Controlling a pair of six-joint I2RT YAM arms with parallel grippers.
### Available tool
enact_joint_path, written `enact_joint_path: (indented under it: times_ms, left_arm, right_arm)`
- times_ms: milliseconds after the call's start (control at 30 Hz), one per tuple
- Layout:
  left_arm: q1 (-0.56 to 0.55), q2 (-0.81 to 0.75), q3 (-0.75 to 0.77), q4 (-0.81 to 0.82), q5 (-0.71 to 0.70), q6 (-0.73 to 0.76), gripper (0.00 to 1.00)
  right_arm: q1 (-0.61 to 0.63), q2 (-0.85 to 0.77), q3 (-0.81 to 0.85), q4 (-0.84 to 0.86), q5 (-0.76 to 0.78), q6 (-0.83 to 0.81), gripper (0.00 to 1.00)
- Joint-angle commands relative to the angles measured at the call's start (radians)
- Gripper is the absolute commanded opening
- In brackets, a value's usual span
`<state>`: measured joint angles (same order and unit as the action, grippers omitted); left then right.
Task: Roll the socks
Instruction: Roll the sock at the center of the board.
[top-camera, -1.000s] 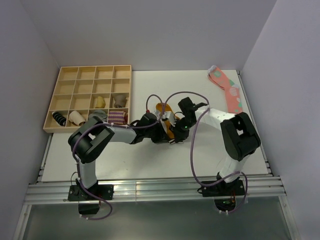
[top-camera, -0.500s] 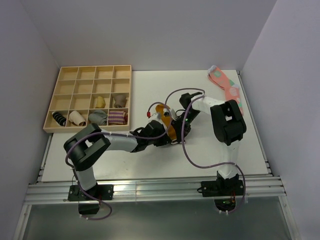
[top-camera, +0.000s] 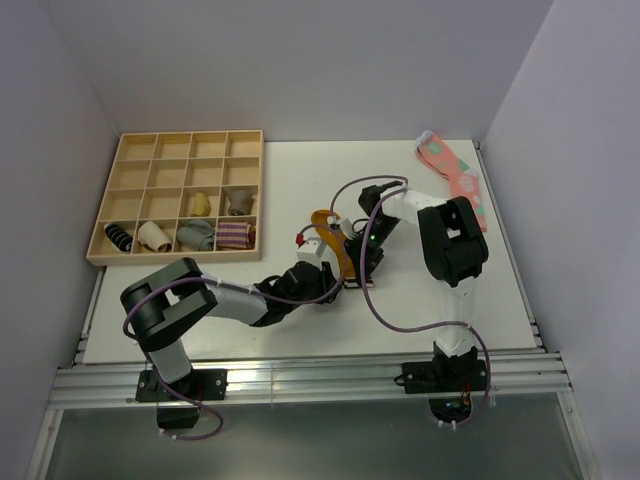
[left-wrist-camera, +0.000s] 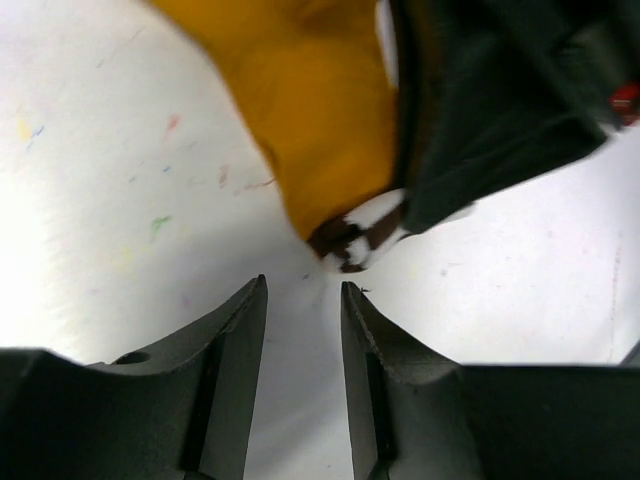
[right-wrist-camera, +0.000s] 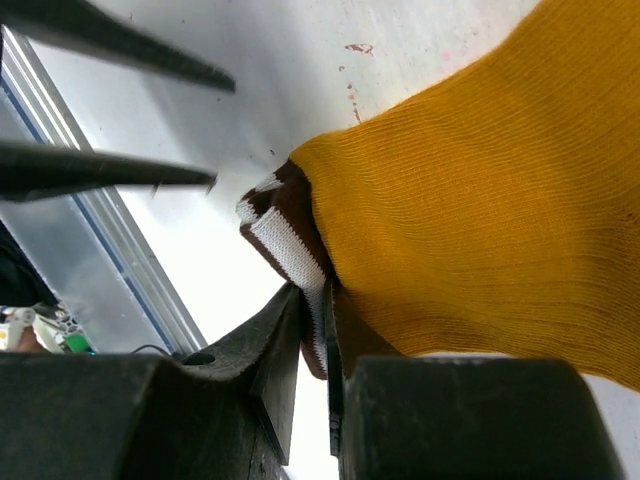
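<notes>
The sock (right-wrist-camera: 480, 200) is a mustard-orange knit with fine, even ribbing, and lies near the middle of the white desk (top-camera: 300, 170). It is narrow and curved in the overhead view. Its dark brown cuff (right-wrist-camera: 285, 235), banded with white stripes, is bunched into a small folded corner at the end nearest the desk's front edge.

The right gripper (right-wrist-camera: 318, 300) is clamped on that cuff, with the striped fabric squeezed flat between its two black fingers. The left gripper (left-wrist-camera: 303, 290) sits just short of the same corner without touching it. Its wedge-shaped matte black fingers are parted by a narrow gap that holds only bare, faintly flecked desk surface.

A pale wooden tray (top-camera: 180, 160) of square compartments stands at the far left corner, with rolled bundles in its nearer rows. A pink sock (top-camera: 455, 178) with pale spots lies flat at the far right corner.
</notes>
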<state>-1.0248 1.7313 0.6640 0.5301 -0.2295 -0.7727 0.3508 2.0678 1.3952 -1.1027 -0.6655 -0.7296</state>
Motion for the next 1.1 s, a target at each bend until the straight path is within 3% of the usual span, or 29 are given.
enact_joint_path:
  times_ms: [0,400,1067]
  left_arm:
    - [-0.009,-0.022,-0.02,0.22,0.015,0.13,0.41]
    - [0.006,0.091,0.094,0.269,0.111,0.297,0.45]
    - [0.097,0.169,0.073,0.395,0.32,0.293,0.44]
  right_arm:
    - [-0.007,0.025,0.03,-0.014,0.069,0.019,0.19]
    - [-0.006,0.092,0.125,-0.1,0.089,0.05,0.2]
    - [0.025,0.146,0.205,-0.177,0.116,0.059,0.21]
